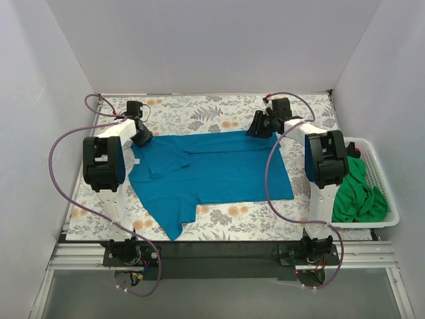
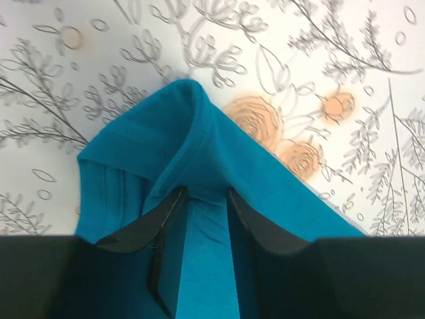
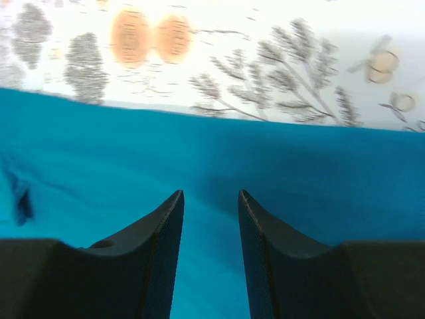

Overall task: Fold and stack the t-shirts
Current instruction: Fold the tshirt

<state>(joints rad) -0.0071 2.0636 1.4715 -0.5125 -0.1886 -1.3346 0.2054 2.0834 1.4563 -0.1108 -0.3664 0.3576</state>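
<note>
On teal t-shirt [image 1: 219, 169], far edge, left fingers [image 2: 149, 229] open around a raised fold, right fingers [image 3: 156, 229] narrowly apart over flat cloth

No legible txt, labels or nos. anywhere in view.

The teal t-shirt [image 1: 226, 169] is soft matt cloth; basket [image 1: 380, 174] white slatted plastic; tablecloth [image 1: 192, 113] smooth, matt, printed.
</note>
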